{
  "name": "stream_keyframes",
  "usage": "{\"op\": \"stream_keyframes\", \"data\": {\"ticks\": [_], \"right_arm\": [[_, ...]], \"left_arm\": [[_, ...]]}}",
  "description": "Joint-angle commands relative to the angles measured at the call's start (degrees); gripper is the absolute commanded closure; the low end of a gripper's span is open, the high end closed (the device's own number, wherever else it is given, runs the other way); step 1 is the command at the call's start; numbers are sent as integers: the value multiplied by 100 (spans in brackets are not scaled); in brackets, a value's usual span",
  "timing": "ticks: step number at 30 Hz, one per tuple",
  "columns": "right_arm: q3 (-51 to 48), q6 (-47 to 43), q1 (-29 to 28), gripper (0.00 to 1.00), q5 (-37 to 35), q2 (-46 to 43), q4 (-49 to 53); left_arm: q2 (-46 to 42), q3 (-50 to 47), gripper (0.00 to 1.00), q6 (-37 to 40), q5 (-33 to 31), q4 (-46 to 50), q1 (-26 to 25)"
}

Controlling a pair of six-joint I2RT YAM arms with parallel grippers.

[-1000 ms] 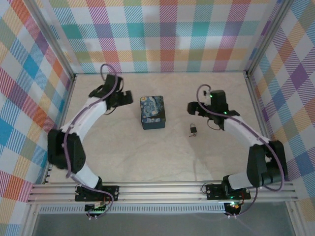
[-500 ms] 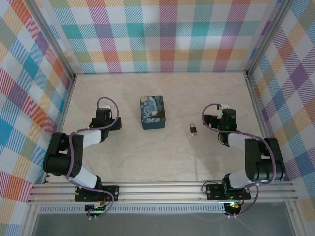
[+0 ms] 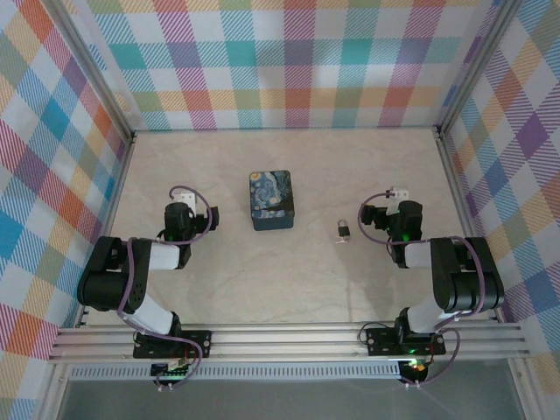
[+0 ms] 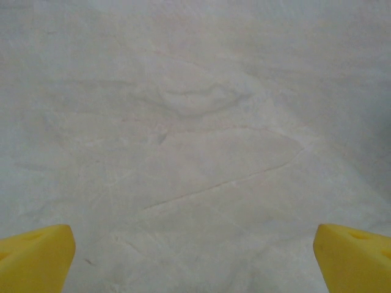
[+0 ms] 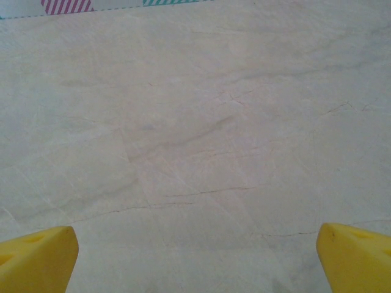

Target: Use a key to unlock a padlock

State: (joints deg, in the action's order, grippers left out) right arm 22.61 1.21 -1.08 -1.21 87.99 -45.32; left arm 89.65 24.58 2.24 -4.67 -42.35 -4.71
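Padlock (image 3: 342, 231) lies flat; long axis runs near-to-far.

Padlock (image 3: 342, 231) details too small

My pale marbled counter (image 3: 262, 280) carries a dark blue rectangular tin with swirly blue painting (image 3: 270, 200), midway between its side edges.

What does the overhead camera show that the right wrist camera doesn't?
From overhead you get the padlock, the blue tin, and the left arm and right arm folded low. The wrist camera adds a close look at the right gripper, with its yellow fingertips spread wide and nothing between them. Both take in the pale marbled table and some plaid wall.
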Motion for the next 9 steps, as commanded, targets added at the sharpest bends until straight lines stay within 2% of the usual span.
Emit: {"op": "stream_keyframes", "data": {"ticks": [1, 9], "right_arm": [[77, -65, 29, 0, 108, -1, -265], [86, -59, 30, 0, 108, 8, -258]], "left_arm": [[-7, -18, 0, 28, 111, -331, 73], [-4, -12, 0, 24, 132, -309, 83]]}}
